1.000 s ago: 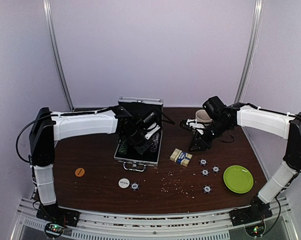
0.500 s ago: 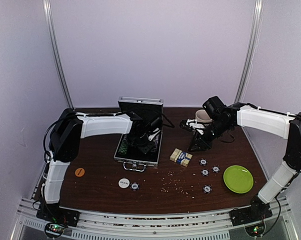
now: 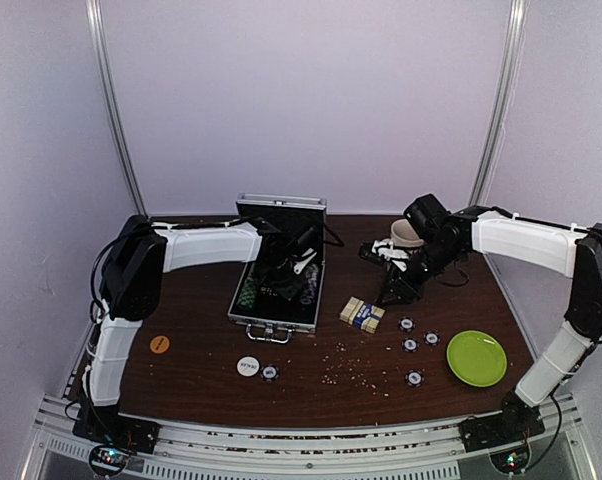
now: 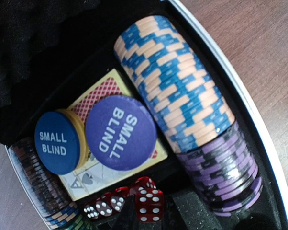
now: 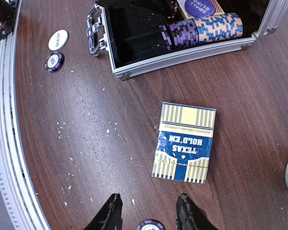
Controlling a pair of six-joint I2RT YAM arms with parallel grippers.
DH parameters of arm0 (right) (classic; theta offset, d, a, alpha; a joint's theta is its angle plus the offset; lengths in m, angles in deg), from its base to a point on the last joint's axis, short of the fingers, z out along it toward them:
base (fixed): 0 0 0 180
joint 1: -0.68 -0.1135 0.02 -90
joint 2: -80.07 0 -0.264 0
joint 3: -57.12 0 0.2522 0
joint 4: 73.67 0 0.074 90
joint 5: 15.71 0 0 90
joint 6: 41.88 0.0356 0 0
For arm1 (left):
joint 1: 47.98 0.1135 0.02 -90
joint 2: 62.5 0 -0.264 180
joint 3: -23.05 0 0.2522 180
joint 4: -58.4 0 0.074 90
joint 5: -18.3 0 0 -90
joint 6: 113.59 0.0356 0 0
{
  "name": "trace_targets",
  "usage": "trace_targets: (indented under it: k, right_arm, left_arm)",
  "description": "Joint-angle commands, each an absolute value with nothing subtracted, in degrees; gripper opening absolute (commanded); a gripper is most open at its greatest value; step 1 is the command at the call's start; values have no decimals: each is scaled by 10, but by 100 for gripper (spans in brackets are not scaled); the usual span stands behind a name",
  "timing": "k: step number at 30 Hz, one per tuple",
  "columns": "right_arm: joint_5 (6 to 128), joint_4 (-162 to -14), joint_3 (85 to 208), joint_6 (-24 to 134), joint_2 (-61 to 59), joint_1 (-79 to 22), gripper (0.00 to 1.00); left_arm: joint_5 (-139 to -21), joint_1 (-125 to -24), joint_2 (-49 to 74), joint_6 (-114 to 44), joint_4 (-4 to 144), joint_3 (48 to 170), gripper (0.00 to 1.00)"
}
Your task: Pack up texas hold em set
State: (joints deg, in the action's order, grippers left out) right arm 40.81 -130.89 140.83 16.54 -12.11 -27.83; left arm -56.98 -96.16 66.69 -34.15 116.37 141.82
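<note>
The silver case [image 3: 271,322] lies open at mid-table, its lid [image 3: 281,212] upright. My left gripper [image 3: 287,283] reaches down inside it, shut on a red die [image 4: 150,205]. More red dice [image 4: 102,206], two blue "small blind" discs [image 4: 120,132], a card and rows of chips [image 4: 182,91] fill the case. The blue-cream card deck [image 5: 183,142] lies on the table right of the case. My right gripper [image 5: 146,213] hovers open just beyond the deck, with a loose chip [image 5: 151,225] on the table below the gap.
Several loose chips [image 3: 410,345] lie right of centre, and one more chip [image 3: 270,372] beside a white disc [image 3: 248,366]. An orange disc [image 3: 159,344] sits at the left. A lime green plate [image 3: 476,358] and a cream mug [image 3: 407,233] are on the right. Pale crumbs dot the wood.
The left arm's elbow swung inward, away from the left wall, and its gripper shifted slightly deeper into the case. The right arm has not moved.
</note>
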Motion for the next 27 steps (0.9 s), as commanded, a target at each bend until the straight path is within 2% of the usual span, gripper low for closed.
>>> trace_targets:
  k: [1, 9, 20, 27]
  right_arm:
    - [407, -1315, 1426, 161, -126, -276, 39]
    - [407, -1317, 1426, 159, -132, -276, 39]
    - [405, -1320, 1428, 160, -137, -277, 40]
    - [403, -1320, 1429, 161, -138, -277, 40]
  left_arm:
    - [-593, -956, 687, -332, 1146, 1445, 10]
    - [-604, -955, 694, -332, 1146, 1444, 14]
    - [-591, -953, 689, -328, 1151, 1445, 24]
    - [-575, -954, 670, -331, 1152, 1433, 25]
